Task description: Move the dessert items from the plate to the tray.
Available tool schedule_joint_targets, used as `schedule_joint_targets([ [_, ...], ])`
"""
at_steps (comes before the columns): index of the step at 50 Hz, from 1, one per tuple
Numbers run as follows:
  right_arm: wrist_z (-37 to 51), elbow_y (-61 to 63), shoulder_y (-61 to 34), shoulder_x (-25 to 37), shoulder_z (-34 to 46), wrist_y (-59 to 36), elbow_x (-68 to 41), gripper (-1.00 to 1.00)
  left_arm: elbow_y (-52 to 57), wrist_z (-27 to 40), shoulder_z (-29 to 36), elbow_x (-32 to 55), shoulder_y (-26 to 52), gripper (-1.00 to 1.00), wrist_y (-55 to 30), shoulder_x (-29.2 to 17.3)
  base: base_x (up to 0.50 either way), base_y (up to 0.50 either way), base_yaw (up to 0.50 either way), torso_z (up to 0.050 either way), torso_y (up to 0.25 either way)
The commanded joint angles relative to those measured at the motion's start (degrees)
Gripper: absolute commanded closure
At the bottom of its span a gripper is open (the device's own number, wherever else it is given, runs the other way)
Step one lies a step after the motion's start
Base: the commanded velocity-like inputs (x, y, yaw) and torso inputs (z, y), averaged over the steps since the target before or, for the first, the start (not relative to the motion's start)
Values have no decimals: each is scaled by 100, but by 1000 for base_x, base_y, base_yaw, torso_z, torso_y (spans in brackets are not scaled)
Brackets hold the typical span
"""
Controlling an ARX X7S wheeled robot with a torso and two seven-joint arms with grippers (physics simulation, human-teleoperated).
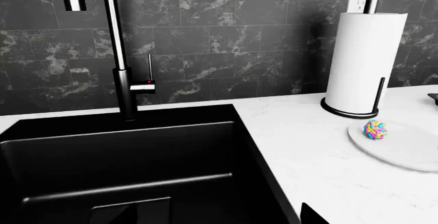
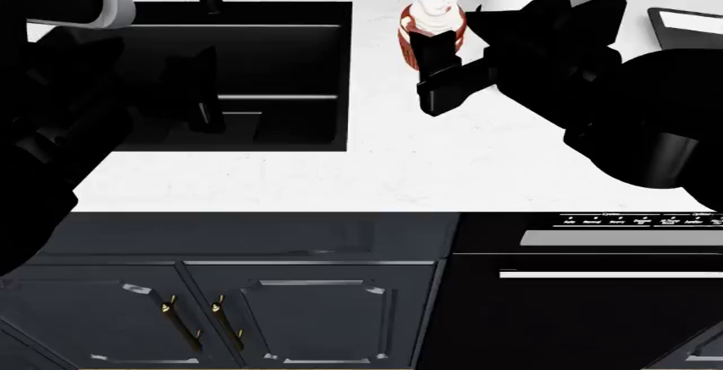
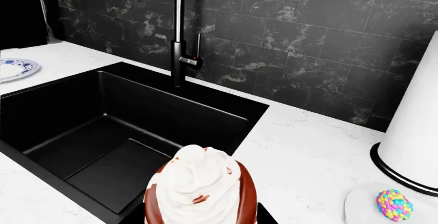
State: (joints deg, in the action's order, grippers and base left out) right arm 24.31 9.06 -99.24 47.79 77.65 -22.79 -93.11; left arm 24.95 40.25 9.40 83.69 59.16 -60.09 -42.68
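The right gripper's (image 2: pixel 435 69) dark fingers (image 2: pixel 434 55) are clenched on the cupcake (image 2: pixel 432 21), which sits near the top centre of the head frame, above the white counter (image 2: pixel 373 167) just right of the black sink basin (image 2: pixel 277 57). In the right wrist picture the same cupcake fills the bottom centre, its white frosting swirl over a dark red top, with the sink behind it at the left. Whether the left gripper (image 2: pixel 203 91) is released or clenched cannot be told; it shows only as a dark shape at the left of the head frame, over the sink. The speckled egg-shaped sweet (image 1: pixel 375 129) lies on the white plate (image 1: pixel 403 149) at the lower right of the left wrist frame, just in front of the paper towel roll (image 1: pixel 359 60) on its black stand. The black faucet (image 1: pixel 120 55) rises at the upper left there, before the dark marbled tile wall (image 1: pixel 233 39). A corner of the silver-rimmed tray (image 2: pixel 683 24) shows at the upper right edge of the head frame. A blue-patterned plate (image 3: pixel 14 69) sits at the left edge of the right wrist frame.
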Motion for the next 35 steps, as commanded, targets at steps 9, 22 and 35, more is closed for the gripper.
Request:
schedule_joint_targets([
  [9,-6,54,38,44,-43,-45,109,100,14,12,13,27,-9,-100,32,-25,0,-500,0,0,0],
  [22,7,78,76,57,-57,-43,122,100,-4,-40,33,-17,-36,-100,69,-42,0,-500,0,0,0],
  [35,27,96,91,60,-77,-56,123,100,-6,-16,62,6,-5,-100,73,-38,0,-500,0,0,0],
])
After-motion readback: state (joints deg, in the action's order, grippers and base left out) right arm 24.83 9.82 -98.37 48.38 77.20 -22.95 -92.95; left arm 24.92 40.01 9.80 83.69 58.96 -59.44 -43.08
